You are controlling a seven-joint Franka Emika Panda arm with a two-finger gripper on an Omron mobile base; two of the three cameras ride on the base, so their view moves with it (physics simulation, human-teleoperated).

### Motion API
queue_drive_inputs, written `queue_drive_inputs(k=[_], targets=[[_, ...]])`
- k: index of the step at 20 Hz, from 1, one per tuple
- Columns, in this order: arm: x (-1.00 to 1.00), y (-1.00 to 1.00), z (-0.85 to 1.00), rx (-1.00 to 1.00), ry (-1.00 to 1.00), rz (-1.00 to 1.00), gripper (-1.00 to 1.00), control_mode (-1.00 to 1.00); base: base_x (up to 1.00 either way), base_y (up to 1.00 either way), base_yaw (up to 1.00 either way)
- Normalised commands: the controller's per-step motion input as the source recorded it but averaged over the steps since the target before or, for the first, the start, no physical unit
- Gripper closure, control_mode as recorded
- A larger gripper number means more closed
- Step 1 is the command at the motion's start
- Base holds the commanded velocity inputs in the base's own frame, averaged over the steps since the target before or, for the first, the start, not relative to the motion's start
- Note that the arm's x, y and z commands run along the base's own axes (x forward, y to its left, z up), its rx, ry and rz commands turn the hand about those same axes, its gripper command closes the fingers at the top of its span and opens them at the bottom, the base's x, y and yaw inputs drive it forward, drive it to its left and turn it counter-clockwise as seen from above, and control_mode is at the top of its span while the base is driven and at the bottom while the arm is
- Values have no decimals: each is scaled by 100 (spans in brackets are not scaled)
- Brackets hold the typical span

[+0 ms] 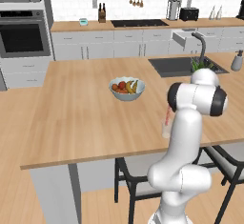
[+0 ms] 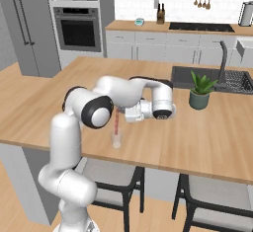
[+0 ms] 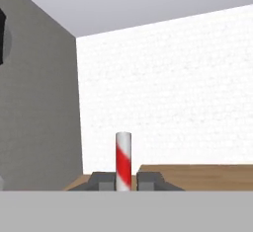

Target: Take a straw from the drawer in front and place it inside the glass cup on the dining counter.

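We are holding the straw (image 3: 123, 159) pinched between the two dark fingertips (image 3: 103, 180) of the gripper (image 3: 123, 181), which are pressed in on it from either side; in the hand view it is rising upright from between them, red and white striped, with its cut end uppermost. In the right base view we are seeing the straw standing nearly vertical with its lower end reaching down into the glass cup (image 2: 116, 139), which is sitting near the front edge of the dining counter (image 2: 212, 142), just in front of our arm's elbow. How deep the tip is sitting in the cup we cannot tell, since the glass is clear and small. In the left base view the cup (image 1: 166, 130) is partly hidden behind the arm. We are judging that the step in hand is the release: we should be keeping the straw upright and centred over the mouth, easing it low enough that it cannot tip out, then parting the fingers slowly and lifting straight away so that we are not dragging the light cup or knocking it off the edge. Farther along the counter the fruit bowl (image 1: 127, 88) and the potted plant (image 2: 199, 92) are standing well apart from our work.
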Motion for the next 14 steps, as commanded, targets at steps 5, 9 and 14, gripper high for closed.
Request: queue_drive_inputs(k=[5,9,14], targets=[[21,0,-25,-1,0,0,100,-100,0,0,0],[12,0,-35,-3,0,0,100,-100,0,0,0],[-19,0,-25,-6,0,0,-100,-100,0,0,0]])
